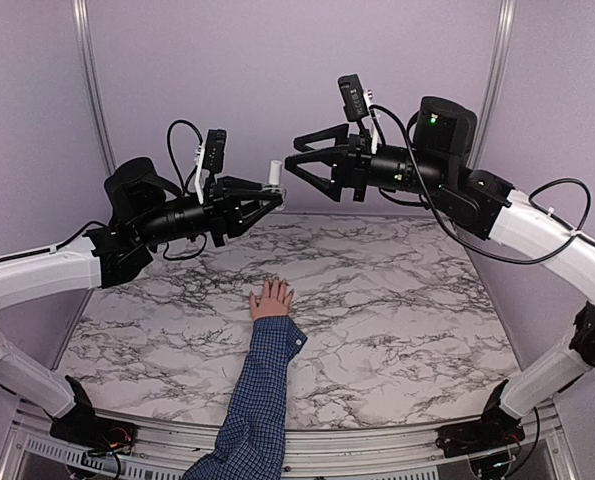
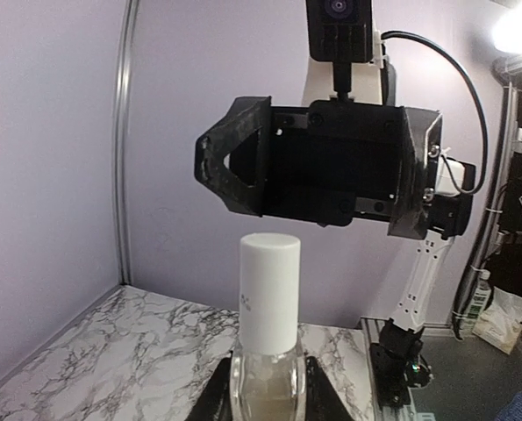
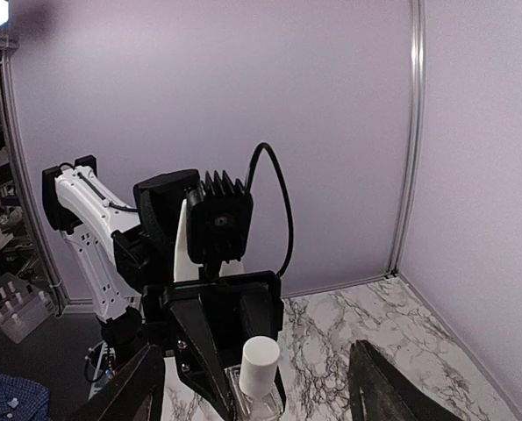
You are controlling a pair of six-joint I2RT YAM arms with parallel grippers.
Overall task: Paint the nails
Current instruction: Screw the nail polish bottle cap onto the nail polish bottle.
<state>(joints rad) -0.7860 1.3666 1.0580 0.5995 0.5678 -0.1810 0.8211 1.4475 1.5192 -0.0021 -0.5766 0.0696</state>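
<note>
1. Flat on a marble table (image 1: 407, 290), a small light-skinned hand (image 1: 272, 299), fingers spread toward the far wall, blue checked sleeve (image 1: 260, 390) trailing to the near edge.
2. At the fingertips, the nails (image 1: 274, 285), too small to make out.
3. Well above the hand, left gripper (image 1: 275, 197), clamped narrow on a clear bottle (image 1: 275, 178), white cap upward.
4. Just beside that cap, right gripper (image 1: 297, 160), fingers spread wide and empty, likewise high above the nails.

No readable text; faint specks on the white cap (image 2: 268, 281) of the bottle (image 2: 267, 396) may be print.
</note>
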